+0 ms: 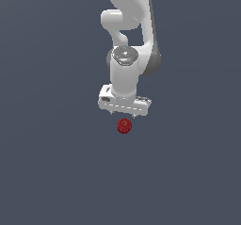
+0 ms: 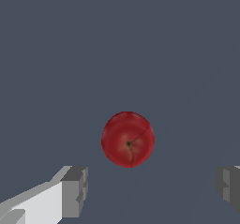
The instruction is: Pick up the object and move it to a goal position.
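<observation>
The object is a small dark-red round apple (image 1: 124, 126) lying on the flat grey ground, just in front of and below the white arm's hand in the exterior view. In the wrist view the apple (image 2: 128, 139) shows a small stem dimple and sits ahead of the gap between the two fingers. My gripper (image 1: 124, 112) hangs above the apple, pointing down, with its jaws wide apart and nothing between them. In the wrist view the gripper (image 2: 152, 190) shows one grey fingertip (image 2: 75, 190) at one side and the other at the frame's edge.
The ground (image 1: 47, 163) is a plain dark grey-blue surface with no other objects in view. The white arm (image 1: 129, 36) rises behind the hand toward the top of the exterior view.
</observation>
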You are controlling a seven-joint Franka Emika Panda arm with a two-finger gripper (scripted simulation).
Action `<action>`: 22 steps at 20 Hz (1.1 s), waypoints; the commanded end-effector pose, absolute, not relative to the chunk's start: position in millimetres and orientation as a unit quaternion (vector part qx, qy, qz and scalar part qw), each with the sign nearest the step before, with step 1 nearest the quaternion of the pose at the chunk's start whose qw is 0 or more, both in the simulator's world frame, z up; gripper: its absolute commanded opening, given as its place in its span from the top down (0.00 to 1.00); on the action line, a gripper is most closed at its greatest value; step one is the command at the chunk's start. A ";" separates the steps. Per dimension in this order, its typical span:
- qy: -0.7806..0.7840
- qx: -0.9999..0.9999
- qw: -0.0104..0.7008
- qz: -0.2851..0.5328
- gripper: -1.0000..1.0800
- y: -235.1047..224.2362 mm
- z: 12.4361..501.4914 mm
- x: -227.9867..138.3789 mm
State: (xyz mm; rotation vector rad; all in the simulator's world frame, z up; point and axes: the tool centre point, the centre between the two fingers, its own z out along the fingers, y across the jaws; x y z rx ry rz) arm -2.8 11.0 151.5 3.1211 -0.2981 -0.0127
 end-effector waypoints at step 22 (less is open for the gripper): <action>-0.329 0.944 0.000 0.000 0.04 18.9 97.5 -4.3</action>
